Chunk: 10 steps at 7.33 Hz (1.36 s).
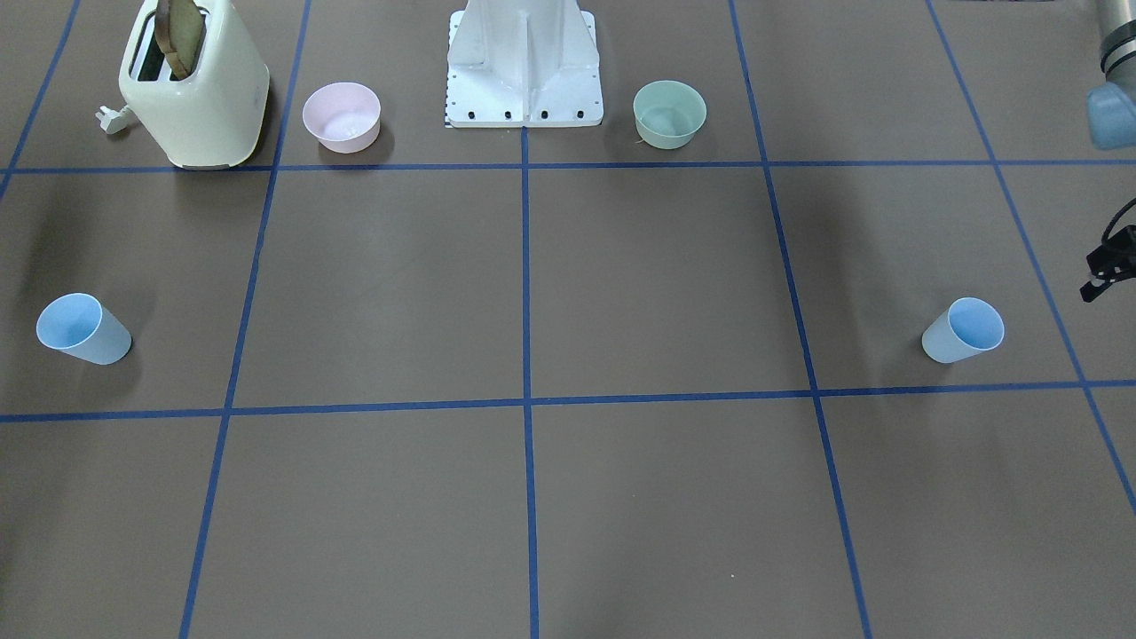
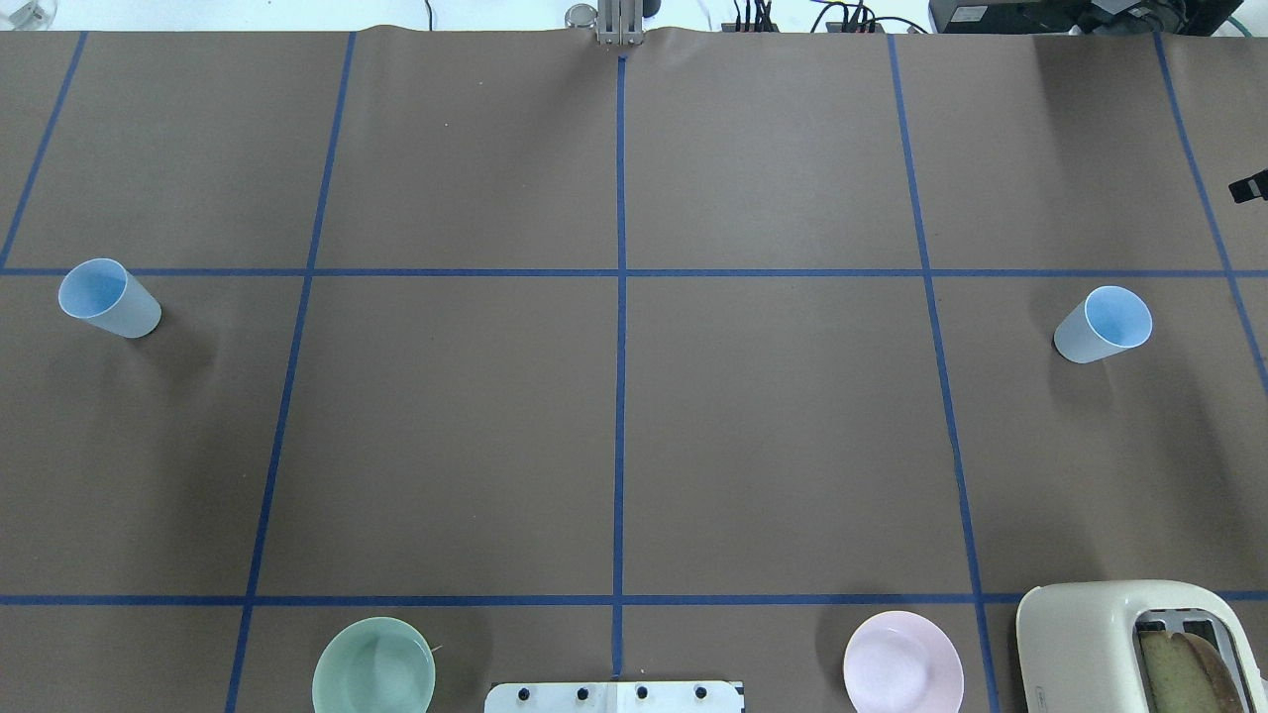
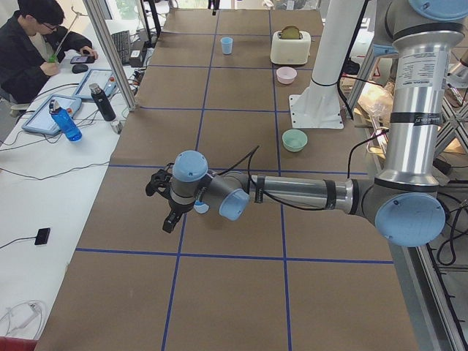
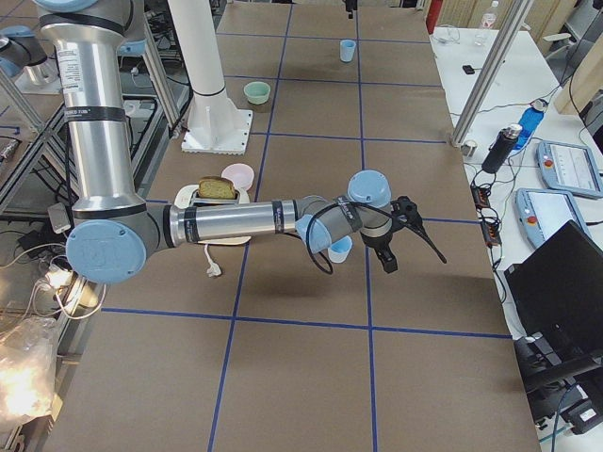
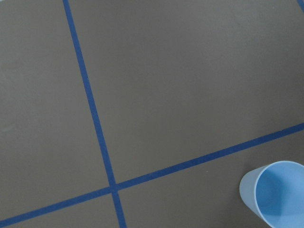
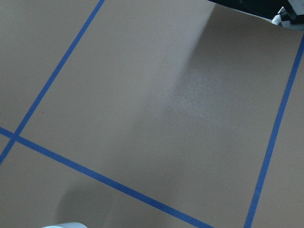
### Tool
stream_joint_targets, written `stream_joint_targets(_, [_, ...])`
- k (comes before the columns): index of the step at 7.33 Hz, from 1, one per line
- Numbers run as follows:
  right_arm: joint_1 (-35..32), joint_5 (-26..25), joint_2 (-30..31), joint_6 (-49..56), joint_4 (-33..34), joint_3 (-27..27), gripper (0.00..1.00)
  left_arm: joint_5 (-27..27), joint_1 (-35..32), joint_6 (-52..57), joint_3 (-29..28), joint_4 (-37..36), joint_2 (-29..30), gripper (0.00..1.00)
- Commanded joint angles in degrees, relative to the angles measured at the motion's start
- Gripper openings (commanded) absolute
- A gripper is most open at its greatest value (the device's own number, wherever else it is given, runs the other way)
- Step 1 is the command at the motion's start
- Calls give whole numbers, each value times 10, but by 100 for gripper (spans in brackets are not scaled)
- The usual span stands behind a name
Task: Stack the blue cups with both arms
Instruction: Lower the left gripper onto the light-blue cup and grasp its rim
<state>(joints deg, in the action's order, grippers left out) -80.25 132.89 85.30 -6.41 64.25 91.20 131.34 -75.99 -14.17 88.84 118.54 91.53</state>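
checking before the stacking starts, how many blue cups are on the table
2. One light-blue tapered plastic cup stands on the brown table at the robot's left end, the other cup at its right end, far apart. None seems hidden.

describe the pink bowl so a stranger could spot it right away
Start at the cream toaster holding a slice of bread. Between it and the white pedestal sits the pink bowl, open side up. The pale green bowl, its only lookalike, stands on the pedestal's other side.

No text, label, brand or number is legible anywhere.
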Motion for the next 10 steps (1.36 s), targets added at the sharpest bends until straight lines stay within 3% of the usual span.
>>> stream_joint_targets(1, [0,0,0,1,-1,-2,100,-1,39,-47,-9,22,0,98])
stream_joint_targets(4, [0,0,5,1,-2,-2,100,-3,83,-106,-16,42,13,97])
stream_joint_targets(8, [0,-1,11,1,-3,-2,100,-12,95,-106,-44,50,36,82])
stream_joint_targets(9, [0,0,14,1,-4,-2,100,-16,97,-106,-58,72,36,63])
stream_joint_targets(10, [1,0,14,0,-5,-2,100,-16,105,-106,-73,96,36,33])
